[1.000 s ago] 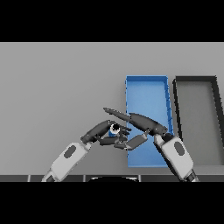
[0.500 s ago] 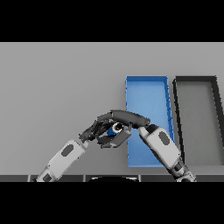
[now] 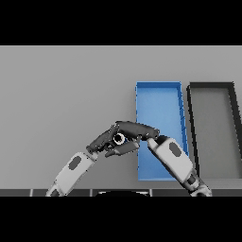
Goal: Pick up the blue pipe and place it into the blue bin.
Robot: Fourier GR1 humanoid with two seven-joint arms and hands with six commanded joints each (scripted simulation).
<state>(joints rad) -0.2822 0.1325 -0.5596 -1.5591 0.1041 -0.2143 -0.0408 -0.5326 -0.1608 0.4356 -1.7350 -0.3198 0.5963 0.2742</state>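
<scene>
— Blue shows only as a small ring between the dark fingers: the pipe (image 3: 119, 139) sits at about nine o'clock from the middle of the blue bin (image 3: 158, 94), just outside its left wall. Which hand has it?

— Both meet there. The left hand (image 3: 105, 142) comes up from the lower left with its fingers curled in against the pipe, and the right hand (image 3: 137, 128) reaches it from the bin side, fingers long and nearly straight, gripping it from the side. Whether the pipe is off the table cannot be told.

— So the step is the carry?

— Probably. The robot would do well to keep both hands tight together, lift first, then travel toward three o'clock so the pipe clears the wall before release. The black tray (image 3: 212, 90) beyond, further toward three o'clock, is the place to avoid overshooting.
</scene>
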